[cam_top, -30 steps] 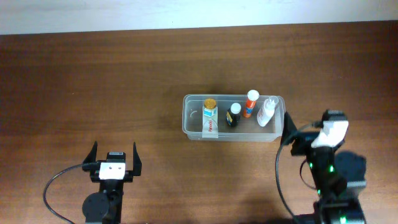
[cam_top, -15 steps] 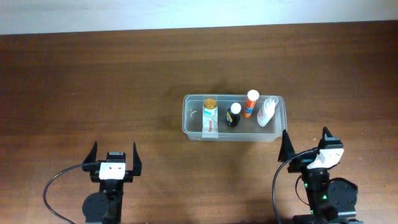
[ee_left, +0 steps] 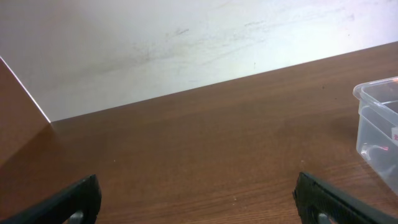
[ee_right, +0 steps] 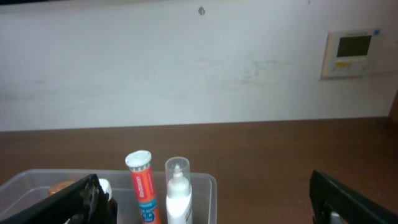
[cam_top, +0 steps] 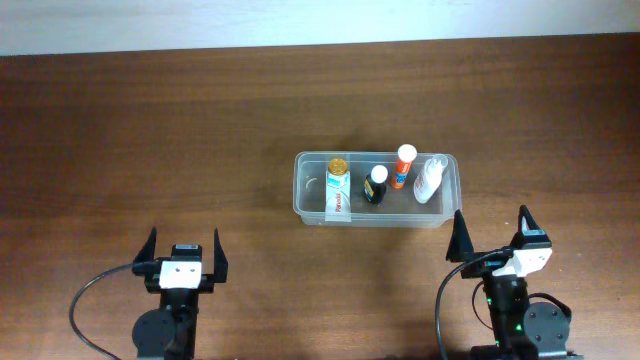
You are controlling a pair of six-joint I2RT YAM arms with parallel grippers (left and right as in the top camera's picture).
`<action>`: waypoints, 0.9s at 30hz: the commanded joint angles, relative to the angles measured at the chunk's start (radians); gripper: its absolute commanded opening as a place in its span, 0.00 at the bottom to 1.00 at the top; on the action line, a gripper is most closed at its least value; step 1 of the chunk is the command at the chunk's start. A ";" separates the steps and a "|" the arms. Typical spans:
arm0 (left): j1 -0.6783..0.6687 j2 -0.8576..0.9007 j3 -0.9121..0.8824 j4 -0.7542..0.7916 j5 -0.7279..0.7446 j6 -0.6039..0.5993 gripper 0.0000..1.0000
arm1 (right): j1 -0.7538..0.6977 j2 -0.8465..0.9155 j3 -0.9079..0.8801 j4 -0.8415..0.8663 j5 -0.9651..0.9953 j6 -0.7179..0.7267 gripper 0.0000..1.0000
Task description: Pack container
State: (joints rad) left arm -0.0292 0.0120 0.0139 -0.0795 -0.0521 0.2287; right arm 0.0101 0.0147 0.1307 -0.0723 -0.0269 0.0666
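Observation:
The clear plastic container (cam_top: 308,205) sits right of the table's middle. Standing in it are a gold-capped bottle (cam_top: 338,176), a dark bottle with a white cap (cam_top: 375,186), an orange tube with a white cap (cam_top: 402,166) and a white bottle with a clear cap (cam_top: 429,180). My right gripper (cam_top: 492,236) is open and empty, just in front of the container's right end. Its wrist view shows the orange tube (ee_right: 142,185), the white bottle (ee_right: 178,194) and the container's rim (ee_right: 208,181). My left gripper (cam_top: 183,250) is open and empty at the front left; the container's corner (ee_left: 376,118) shows at its right.
A white wall (ee_right: 186,62) runs behind the table's far edge, with a small control panel (ee_right: 352,53) mounted on it. Bare wood table (cam_top: 150,130) spreads left of the container.
My right gripper has drawn back from beside the container's right end toward the front edge and now points straight ahead toward the far wall. The left arm has not moved.

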 commanded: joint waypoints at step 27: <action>0.007 -0.007 -0.005 -0.001 0.011 0.012 0.99 | 0.010 -0.011 -0.125 -0.003 -0.022 -0.006 0.98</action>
State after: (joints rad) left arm -0.0292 0.0120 0.0139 -0.0795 -0.0521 0.2287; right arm 0.0101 0.0139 0.0128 -0.0673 -0.0425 0.0666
